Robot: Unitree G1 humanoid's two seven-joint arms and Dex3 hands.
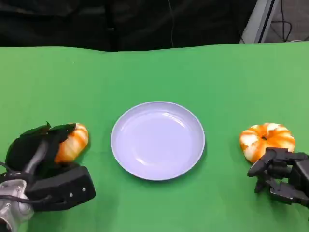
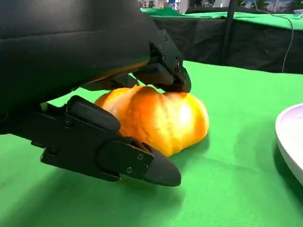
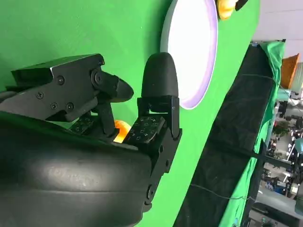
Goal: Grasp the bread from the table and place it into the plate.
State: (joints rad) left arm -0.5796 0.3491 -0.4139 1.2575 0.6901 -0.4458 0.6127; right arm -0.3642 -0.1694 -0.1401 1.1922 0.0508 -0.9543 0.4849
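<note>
Two orange-and-white glazed breads lie on the green table either side of a pale lilac plate (image 1: 158,140). My left hand (image 1: 43,164) wraps the left bread (image 1: 73,141). In the left wrist view a finger (image 2: 163,71) presses on top of that bread (image 2: 161,118) and the thumb (image 2: 113,153) lies against its side, while the bread rests on the cloth. The right bread (image 1: 267,139) sits just beyond my right hand (image 1: 282,176), whose bent fingers hold nothing. In the right wrist view a sliver of bread (image 3: 120,130) shows between the fingers (image 3: 158,94).
The plate's rim (image 2: 289,137) lies close beside the left bread, and the plate (image 3: 191,47) also shows beyond the right hand. The green table's far edge meets a dark backdrop (image 1: 145,24). Cables and stands are at the back right.
</note>
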